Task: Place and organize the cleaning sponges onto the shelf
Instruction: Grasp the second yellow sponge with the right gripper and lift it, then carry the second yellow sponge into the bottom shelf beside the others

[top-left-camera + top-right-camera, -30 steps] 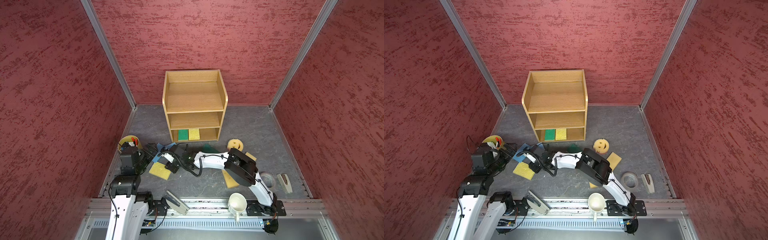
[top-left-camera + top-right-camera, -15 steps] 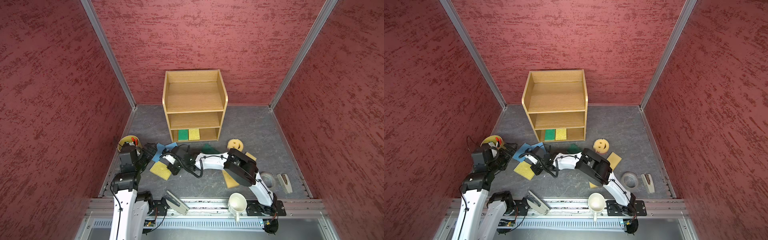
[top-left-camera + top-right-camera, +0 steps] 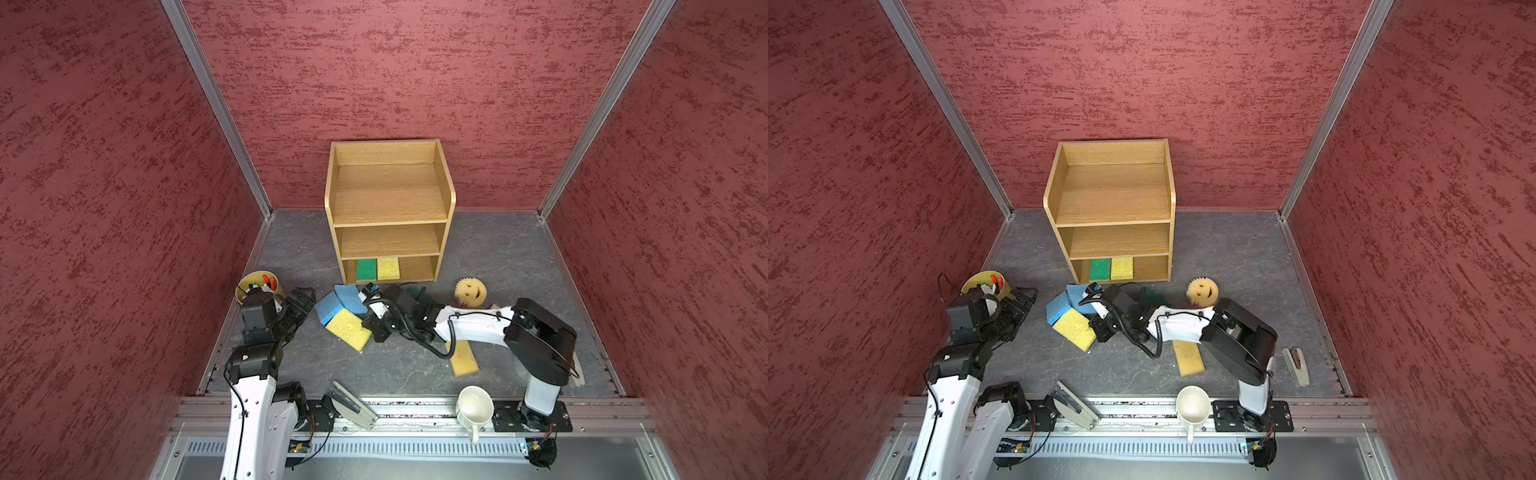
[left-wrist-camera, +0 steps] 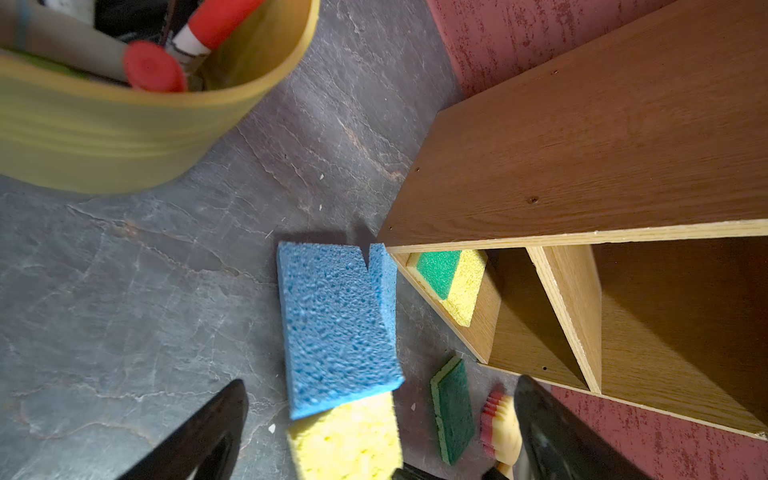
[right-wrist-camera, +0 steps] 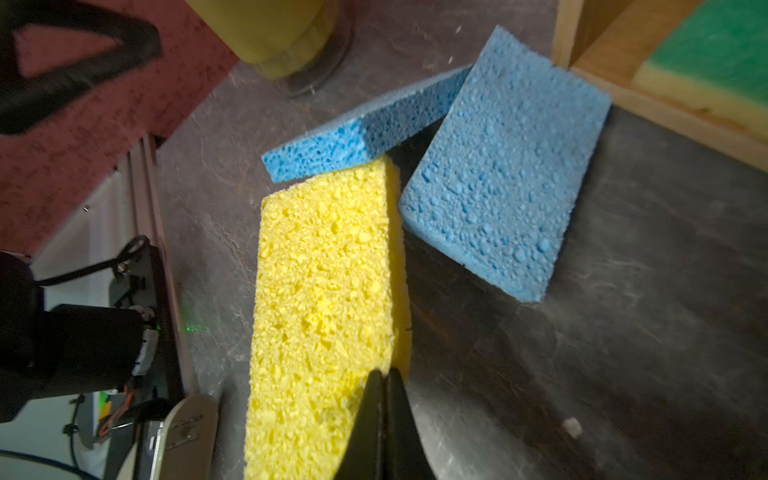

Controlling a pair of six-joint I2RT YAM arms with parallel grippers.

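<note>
The wooden shelf (image 3: 390, 224) stands at the back, with a green sponge (image 3: 366, 269) and a yellow sponge (image 3: 388, 268) on its bottom tier. Two blue sponges (image 3: 332, 309) (image 5: 498, 174) overlap on the floor before it. A bright yellow sponge (image 3: 347, 328) (image 5: 324, 299) leans against them, and my right gripper (image 3: 375, 328) (image 5: 384, 376) is shut on its edge. Left of the blue sponges my left gripper (image 3: 302, 303) (image 4: 380, 432) hangs open and empty. A dark green sponge (image 4: 453, 409) lies partly under the right arm. The smiley sponge (image 3: 470, 289) and a tan sponge (image 3: 463, 359) lie to the right.
A yellow pen cup (image 3: 259, 284) stands close behind the left gripper by the left wall. A white mug (image 3: 475, 407) and a grey tool (image 3: 353, 405) rest on the front rail. A stapler (image 3: 1296, 365) lies at the right. Red walls close in three sides.
My right gripper's jaws have closed on the yellow sponge's edge, and the sponge has shifted slightly with it. The left arm has moved a little and stays open.
</note>
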